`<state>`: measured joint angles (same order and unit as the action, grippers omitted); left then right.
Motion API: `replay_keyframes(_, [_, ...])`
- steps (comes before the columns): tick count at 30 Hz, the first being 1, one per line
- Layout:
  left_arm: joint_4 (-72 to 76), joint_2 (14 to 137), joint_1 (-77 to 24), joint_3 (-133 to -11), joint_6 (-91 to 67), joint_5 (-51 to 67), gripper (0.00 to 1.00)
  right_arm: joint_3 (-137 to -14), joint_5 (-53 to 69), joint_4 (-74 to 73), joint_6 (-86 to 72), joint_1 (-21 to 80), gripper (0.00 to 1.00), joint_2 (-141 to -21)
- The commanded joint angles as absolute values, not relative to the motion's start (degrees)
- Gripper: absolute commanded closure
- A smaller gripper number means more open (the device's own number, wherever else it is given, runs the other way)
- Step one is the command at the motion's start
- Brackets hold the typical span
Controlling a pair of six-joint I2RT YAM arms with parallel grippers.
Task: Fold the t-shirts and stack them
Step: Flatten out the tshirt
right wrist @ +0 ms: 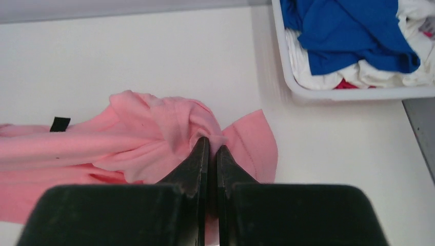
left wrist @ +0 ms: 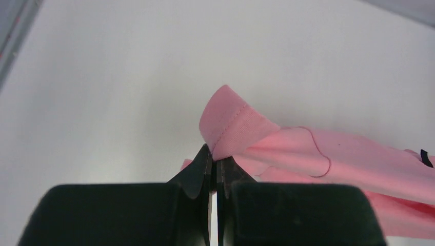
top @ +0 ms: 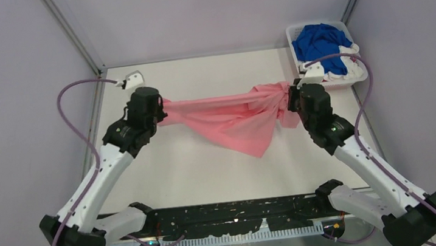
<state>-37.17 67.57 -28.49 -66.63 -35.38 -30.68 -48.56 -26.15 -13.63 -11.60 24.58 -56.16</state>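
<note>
Left gripper [left wrist: 213,159]: jaws pressed together with no visible gap, pinching a stitched hem of the light pink soft cloth t-shirt [top: 234,124]. The hem curls up just past the fingertips.

Right gripper [right wrist: 210,146]: jaws likewise closed, clamped on a bunched fold of the same garment, beside a hemmed flap (a small black tag [right wrist: 60,123] shows on the cloth further left in the right wrist view).

Garment position: stretched between the two grippers across the middle of the flat white table [top: 178,170]. Its upper edge is drawn into a taut band, and the remainder drapes toward the near side, narrowing to a point. Whether the draped part rests on the table cannot be told.

White slatted plastic basket [top: 291,30]: at the far right corner of the table, just beside the right gripper and apart from the pink garment. Contents: a crumpled royal blue cloth t-shirt [top: 320,40] lying on top of crumpled white cloth t-shirts [top: 350,67].
</note>
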Motion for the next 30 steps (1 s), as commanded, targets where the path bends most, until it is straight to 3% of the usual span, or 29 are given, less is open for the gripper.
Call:
replay_keyframes(1, [-36.23,55.48,-28.20,-70.07,-29.80,-38.99,1.00,-52.30,-22.15,-9.66,-6.26,24.00,0.95,-46.76])
replay_keyframes(7, [-30.47,38.84,-28.19,-71.07,-24.74,-32.90,1.00,-55.95,-7.96,-12.80,-5.96,23.91,0.95,-35.70])
replay_keyframes(14, [-29.09,28.05,-28.14,-67.14,-24.88,-30.53,1.00,-54.70,9.63,-14.93,-10.40,23.92,0.95,-27.62])
replay_keyframes(22, [-30.34,35.74,-28.21,-50.21,-34.64,-33.37,1.00,-40.40,4.02,-15.15,-15.92,23.91,0.93,-34.41])
replay_keyframes(24, [-30.31,42.41,-28.06,-46.94,-36.49,-34.26,1.00,-37.32,-1.34,-14.62,-16.69,23.91,0.88,-39.96])
replay_keyframes(26, [-30.87,48.33,-27.61,-45.42,-37.99,-34.76,1.00,-36.73,-9.80,-16.30,-17.90,23.79,0.75,-46.33])
replay_keyframes(27, [-31.79,51.12,-27.05,-45.33,-39.25,-34.74,1.00,-36.96,-15.28,-17.24,-18.22,23.68,0.57,-48.43])
replay_keyframes(30, [-32.98,57.44,-26.46,-45.09,-42.15,-33.43,1.00,-40.08,-20.45,-22.20,-19.85,23.71,0.23,-54.90])
